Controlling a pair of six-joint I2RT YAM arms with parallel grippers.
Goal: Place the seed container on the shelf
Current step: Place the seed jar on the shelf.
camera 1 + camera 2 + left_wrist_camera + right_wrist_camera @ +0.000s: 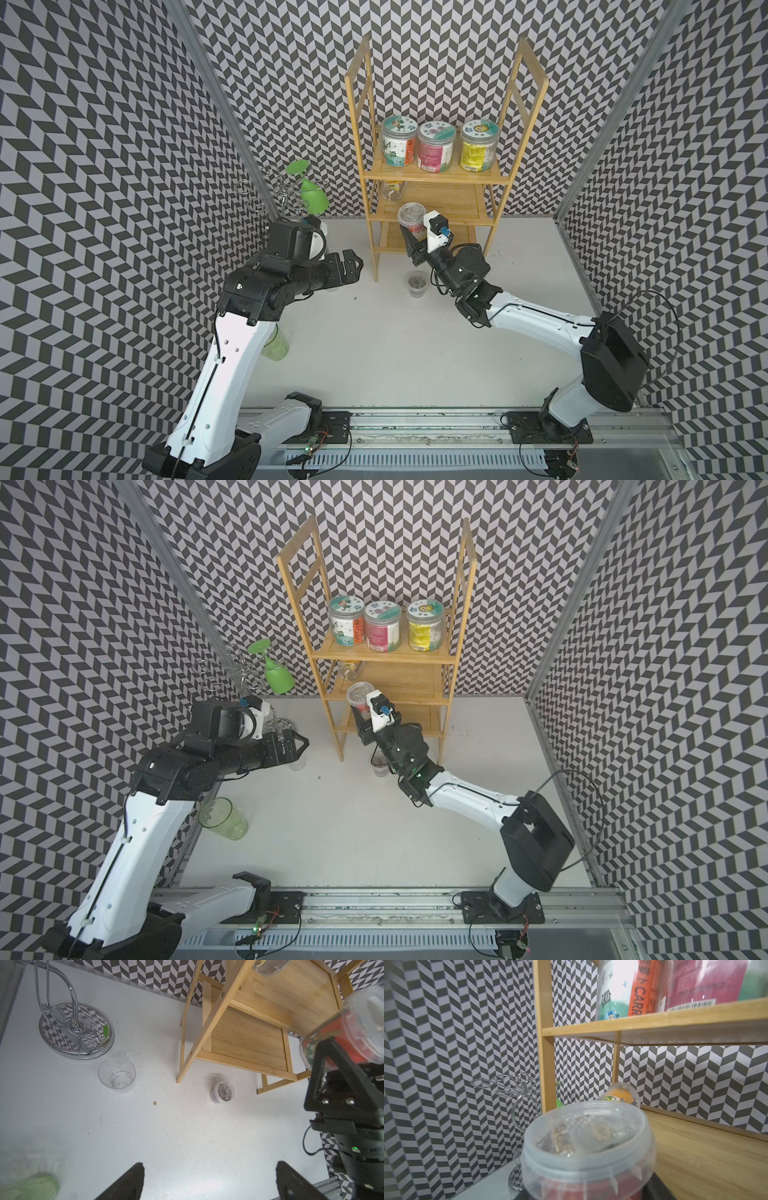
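**Desk:** Where is the seed jar?

**Operator:** I have it in the right claw [413, 233]. It's the clear round plastic seed container [411, 217] with a red label and a see-through lid. My black fingers [324, 1059] are partly closed on the labelled body, one on each side. The lid end pokes out past the fingertips and the jar leans a little.

**Desk:** And where is it against the shelf?

**Operator:** It's up off the white table [374, 353], at the front corner of the tall light-yellow bamboo shelf [436, 176], on my left arm's side. It's roughly level with the middle tier [695, 1157]. In the right wrist view the lid sits just beside that board. I can't tell whether the base is over the wood or just in front of it.

**Desk:** Is anything already on the shelf?

**Operator:** Three large clear jars with printed lids [435, 145] stand in a row on the top tier. A small clear orange-labelled jar [618, 1095] lies on its side towards the back of the middle tier.

**Desk:** What about the other arm?

**Operator:** The left claw [209, 1167] is spread wide and holds nothing. It hangs over the table near the chrome wire glass stand [274, 193], well apart from the seed container. A small clear lidded tub of seeds [223, 1092] stands on the table just in front of the shelf.
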